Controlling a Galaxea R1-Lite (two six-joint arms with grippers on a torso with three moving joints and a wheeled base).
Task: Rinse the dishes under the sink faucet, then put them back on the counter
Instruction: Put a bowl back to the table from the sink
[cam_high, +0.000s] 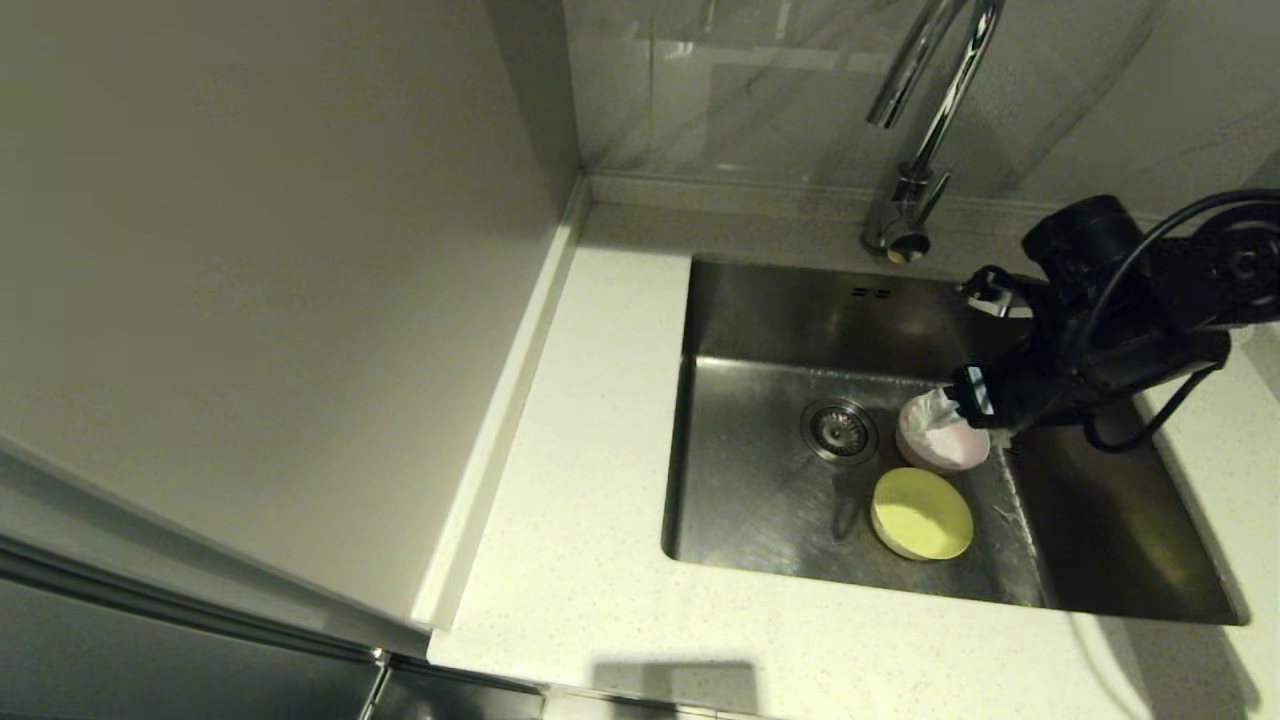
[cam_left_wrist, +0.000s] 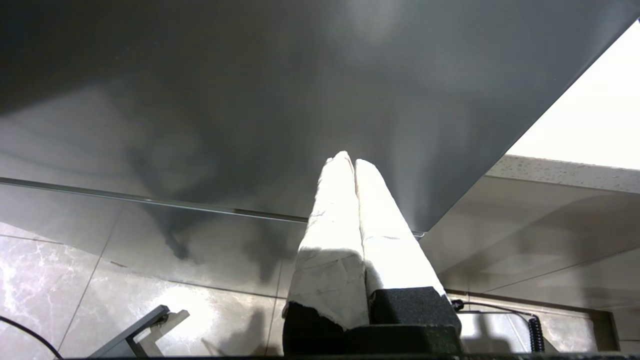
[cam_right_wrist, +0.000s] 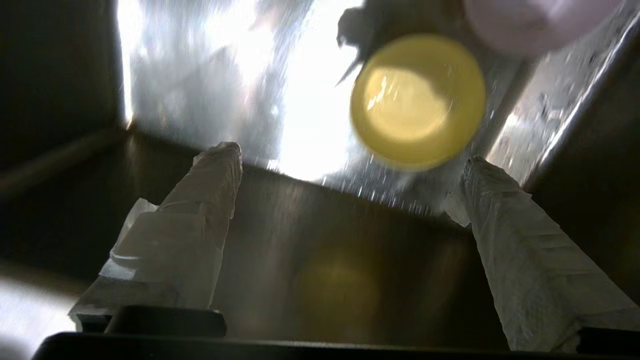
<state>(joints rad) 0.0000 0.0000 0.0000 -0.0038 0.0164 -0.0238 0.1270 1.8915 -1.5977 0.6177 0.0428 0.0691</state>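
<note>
Head view: the right end effector (cam_high: 955, 405) reaches into the brushed stainless-steel sink (cam_high: 760, 300), beside the pale pink round plastic bowl (cam_high: 945, 440); the pale yellow round plastic bowl (cam_high: 921, 514) lies nearer the sink's front wall.

Left wrist view: left end effector (cam_left_wrist: 350, 162) clenched, empty, parked off the counter.

Right wrist view: right end effector (cam_right_wrist: 350, 160) released. The bowls are probably light, stiff, slippery when wet; grip the rim.

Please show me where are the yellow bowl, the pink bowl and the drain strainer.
yellow bowl (cam_high: 921, 514), head view, middle of its inside.
pink bowl (cam_high: 950, 448), head view, its side wall beside the right gripper.
drain strainer (cam_high: 839, 429), head view, its centre in the sink floor.
</note>
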